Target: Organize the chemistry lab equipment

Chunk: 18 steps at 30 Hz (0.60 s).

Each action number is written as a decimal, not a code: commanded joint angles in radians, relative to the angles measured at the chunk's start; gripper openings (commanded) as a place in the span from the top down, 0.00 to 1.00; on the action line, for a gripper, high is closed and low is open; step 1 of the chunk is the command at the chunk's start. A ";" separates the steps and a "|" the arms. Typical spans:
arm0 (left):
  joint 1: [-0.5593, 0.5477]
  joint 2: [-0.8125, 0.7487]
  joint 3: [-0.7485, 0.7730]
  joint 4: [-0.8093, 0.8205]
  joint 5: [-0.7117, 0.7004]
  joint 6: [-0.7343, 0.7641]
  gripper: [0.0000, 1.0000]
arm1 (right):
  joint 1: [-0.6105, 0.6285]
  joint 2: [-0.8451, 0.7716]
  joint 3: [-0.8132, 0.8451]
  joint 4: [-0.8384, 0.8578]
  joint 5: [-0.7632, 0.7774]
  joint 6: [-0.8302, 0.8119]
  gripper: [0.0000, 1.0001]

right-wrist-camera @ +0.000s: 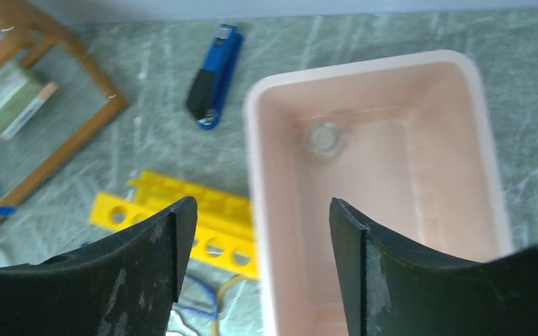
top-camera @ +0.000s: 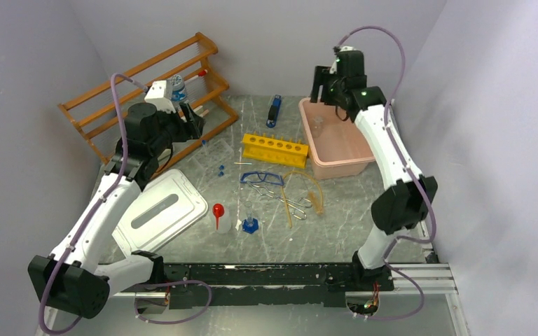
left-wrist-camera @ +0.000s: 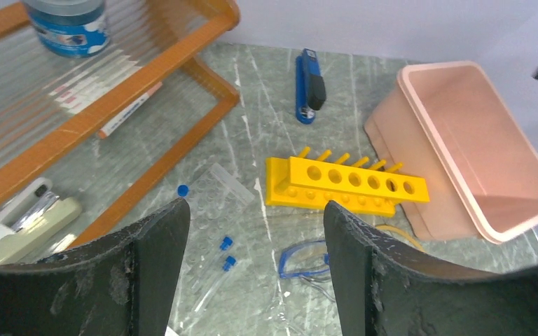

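Blue-framed goggles (top-camera: 261,178) lie mid-table, with metal tongs (top-camera: 291,203) and yellowish tubing (top-camera: 309,189) to their right. A red-capped squeeze bottle (top-camera: 218,214) and a clear measuring cylinder with a blue base (top-camera: 251,225) stand nearer the front. Blue-capped clear tubes (top-camera: 218,168) lie left of the goggles; they also show in the left wrist view (left-wrist-camera: 218,264). My left gripper (top-camera: 192,119) is open and empty, raised beside the wooden rack (top-camera: 147,91). My right gripper (top-camera: 321,89) is open and empty above the pink bin (top-camera: 343,169), which holds a small clear container (right-wrist-camera: 323,138).
A yellow tube rack (top-camera: 274,149) stands left of the bin. A blue stapler (top-camera: 274,110) lies at the back. A white lid (top-camera: 161,210) lies front left. The wooden rack's shelf holds a blue-labelled jar (left-wrist-camera: 66,24).
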 commanded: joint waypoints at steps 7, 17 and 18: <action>-0.031 -0.049 0.082 -0.193 -0.453 -0.013 0.25 | 0.530 -0.234 -0.186 -0.059 0.183 0.168 0.15; -0.040 -0.101 0.239 -0.275 -0.655 0.012 0.22 | 0.918 -0.065 -0.151 -0.135 0.293 0.250 0.09; -0.041 -0.103 0.254 -0.271 -0.648 0.019 0.22 | 0.941 -0.046 -0.157 -0.126 0.284 0.248 0.08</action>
